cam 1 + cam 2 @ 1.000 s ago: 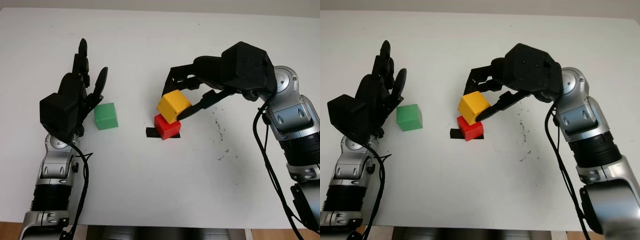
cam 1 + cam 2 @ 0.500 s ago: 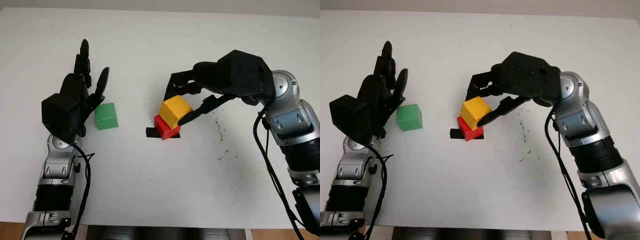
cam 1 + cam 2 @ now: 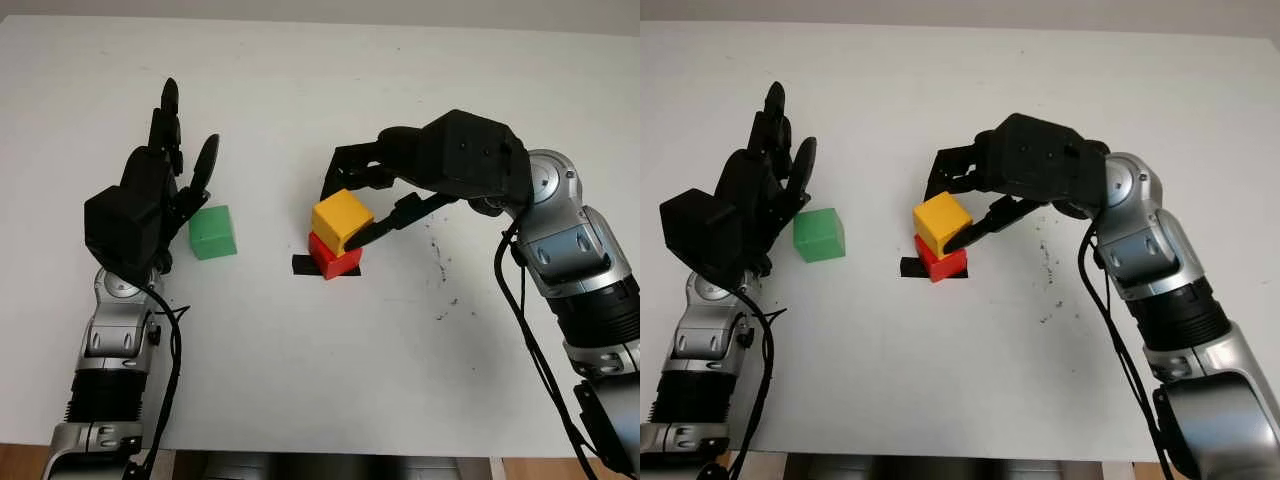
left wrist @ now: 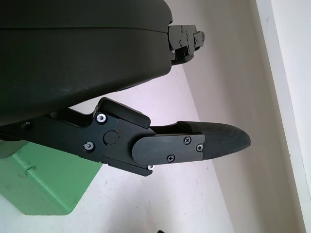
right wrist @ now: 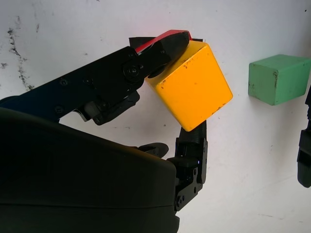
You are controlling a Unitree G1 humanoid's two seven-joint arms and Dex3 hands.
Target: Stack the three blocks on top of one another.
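At frame centre, the right hand (image 3: 352,208) grips the yellow block (image 3: 341,219) atop the red block (image 3: 333,257). The open left hand (image 3: 150,195) is beside the green block (image 3: 212,232) at left.

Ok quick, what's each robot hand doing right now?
Left robot hand: open, holding nothing, beside the green block.
Right robot hand: closed on the yellow block, atop the red block.

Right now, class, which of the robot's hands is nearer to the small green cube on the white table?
Left. The left hand is open right beside the small green cube. The right hand is farther off, gripping the yellow cube over the red cube.
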